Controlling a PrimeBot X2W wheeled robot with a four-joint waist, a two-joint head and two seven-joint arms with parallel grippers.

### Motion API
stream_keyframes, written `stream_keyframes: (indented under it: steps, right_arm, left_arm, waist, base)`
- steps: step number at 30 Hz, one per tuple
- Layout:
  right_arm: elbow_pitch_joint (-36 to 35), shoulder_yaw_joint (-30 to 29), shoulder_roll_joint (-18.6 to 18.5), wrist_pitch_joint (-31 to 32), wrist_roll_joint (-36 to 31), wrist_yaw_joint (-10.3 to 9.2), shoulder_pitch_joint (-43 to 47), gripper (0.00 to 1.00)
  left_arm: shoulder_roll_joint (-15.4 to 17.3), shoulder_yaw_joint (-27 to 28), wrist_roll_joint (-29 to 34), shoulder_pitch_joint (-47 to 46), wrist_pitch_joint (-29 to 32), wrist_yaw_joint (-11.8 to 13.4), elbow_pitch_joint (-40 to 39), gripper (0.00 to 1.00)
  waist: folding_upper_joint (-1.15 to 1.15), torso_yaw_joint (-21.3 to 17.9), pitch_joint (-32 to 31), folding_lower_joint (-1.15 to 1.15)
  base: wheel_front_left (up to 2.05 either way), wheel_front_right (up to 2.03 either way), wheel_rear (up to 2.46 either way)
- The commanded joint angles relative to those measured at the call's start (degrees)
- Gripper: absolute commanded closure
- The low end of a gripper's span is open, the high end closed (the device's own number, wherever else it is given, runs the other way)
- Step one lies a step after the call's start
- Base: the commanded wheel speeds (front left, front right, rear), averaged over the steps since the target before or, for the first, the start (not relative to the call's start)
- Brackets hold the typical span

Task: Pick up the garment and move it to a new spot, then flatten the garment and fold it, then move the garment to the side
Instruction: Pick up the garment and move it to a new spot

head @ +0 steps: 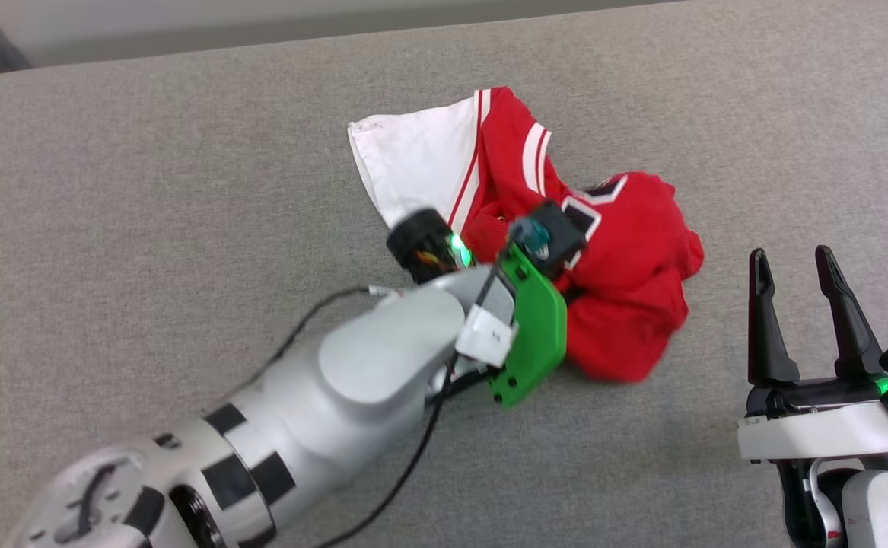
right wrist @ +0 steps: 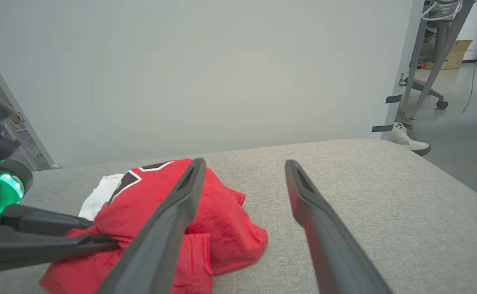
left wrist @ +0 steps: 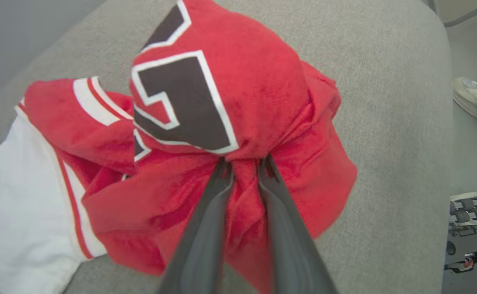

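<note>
The garment [head: 626, 251] is a crumpled red jersey with a white sleeve [head: 421, 160] spread to its left, lying in a heap on the grey padded surface. My left gripper [left wrist: 244, 163] is shut on a bunched fold of red cloth in the middle of the heap, just below the black white-outlined number [left wrist: 185, 106]. In the head view the left wrist hides those fingers. My right gripper [head: 792, 262] stands open to the right of the garment [right wrist: 222, 220], apart from it, with nothing between its fingers.
The grey padded surface [head: 185, 190] stretches wide on all sides of the heap. Its far edge meets a pale wall [right wrist: 222, 61]. A person's shoe [right wrist: 406, 141] and chair legs [right wrist: 426, 81] stand on the floor beyond the right end.
</note>
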Motion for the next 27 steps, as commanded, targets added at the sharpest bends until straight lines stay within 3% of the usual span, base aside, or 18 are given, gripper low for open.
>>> stream_keyframes:
  steps: [1,11,12,13,18,22,27]
  right_arm:
    - [-0.23,0.05,-0.06,-0.52,-0.29,-0.04,-0.51,0.0]
    - [0.16,0.34,-0.06,-0.52,-0.6,-0.04,-0.63,0.0]
    - [0.24,0.33,-0.06,-0.52,-0.62,-0.04,-0.51,0.0]
    - [0.34,0.29,-0.06,-0.52,-0.64,-0.04,-0.32,0.0]
    - [0.71,-0.1,-0.06,-0.52,-0.89,-0.04,1.04,0.0]
    - [0.9,-0.3,-0.06,-0.52,-1.26,-0.04,2.39,0.0]
    - [0.94,-0.51,-0.06,-0.52,-1.99,-0.04,3.86,0.0]
  left_arm:
    - [-0.71,-0.03,0.08,2.47,-0.16,-0.1,0.75,1.0]
    - [-3.67,-0.11,2.48,10.88,0.98,-0.1,-0.39,1.0]
    - [-3.72,-0.11,2.61,10.59,-0.01,-0.1,-0.07,0.76]
    - [-3.77,-0.11,3.21,9.91,-1.84,-0.1,0.45,0.0]
    - [-4.4,2.46,5.62,7.43,-13.76,1.2,2.73,0.0]
    - [-4.62,5.42,7.67,6.52,-22.24,5.48,3.26,0.0]
    - [-2.46,11.4,9.86,7.5,-24.97,11.07,0.65,0.0]
  waist:
    - [0.0,0.37,0.34,0.0]
    - [0.0,1.49,-0.06,0.0]
    - [0.0,1.61,-0.31,0.0]
    - [0.0,1.76,-0.68,0.0]
    - [0.0,2.88,-3.1,0.0]
    - [0.0,4.15,-5.31,0.0]
    - [0.0,5.9,-7.41,0.0]
  base:
    - [0.0,0.0,0.0]
    - [0.0,0.0,0.0]
    - [0.0,0.0,0.0]
    - [0.0,0.0,0.0]
    - [0.0,0.0,0.0]
    - [0.0,0.0,0.0]
    - [0.0,0.0,0.0]
